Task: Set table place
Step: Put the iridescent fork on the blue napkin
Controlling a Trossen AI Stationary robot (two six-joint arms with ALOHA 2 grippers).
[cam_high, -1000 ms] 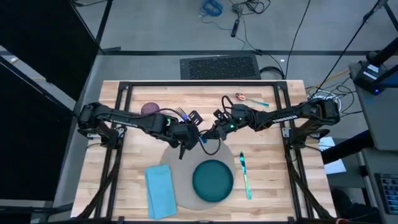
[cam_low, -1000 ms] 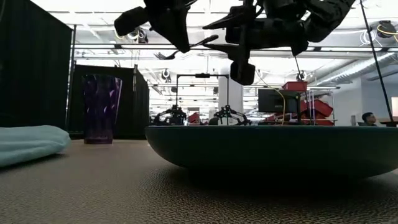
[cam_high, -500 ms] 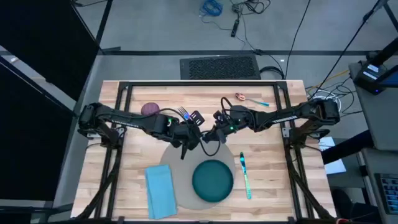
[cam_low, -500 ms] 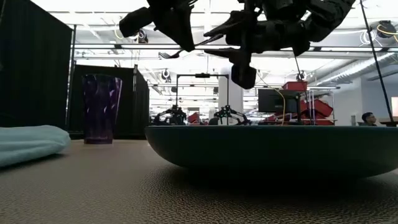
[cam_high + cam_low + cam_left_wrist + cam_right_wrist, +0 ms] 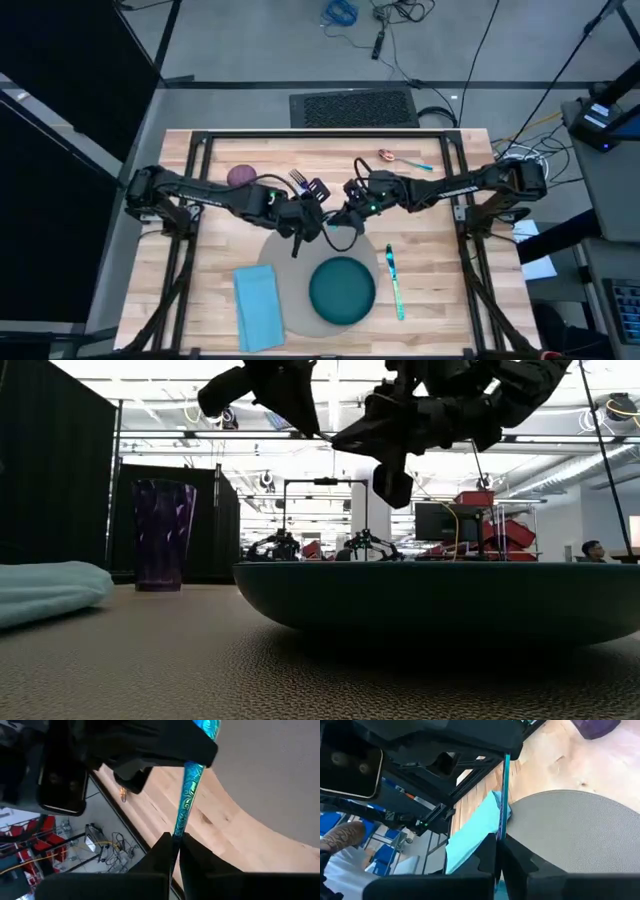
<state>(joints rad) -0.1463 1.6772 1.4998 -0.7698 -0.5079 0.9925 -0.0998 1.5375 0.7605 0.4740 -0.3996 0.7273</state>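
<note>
**A:** What is the risk here?

**B:** The fork [image 5: 187, 795] hangs in the air between the two arms. The left fingers [image 5: 161, 852] are closed on its teal handle. The right fingers [image 5: 487, 855] pinch the same handle from the other end. If both pull or twist at once, the thin handle can slip or swivel. If one pair lets go before the other has a firm hold, the fork drops. Below it lie the far edge of the mat and bare counter, so a fall would likely land there.

**A:** Anything else?

**B:** The two wrists are crowded together over the far edge of the mat. A sideways move by either arm could bump the other.

**A:** Where is the mat, and which way does it point?

**B:** It lies flat on the near middle of the counter. The plate sits on its near-right part, and the napkin [image 5: 258, 305] touches or overlaps its left edge. It is round, so it has no long axis and no heading.

**A:** And the fork?

**B:** Its long axis runs from one gripper to the other, roughly level. I judge that the tines are on the left arm's side, towards the cup [image 5: 240, 175].
</note>
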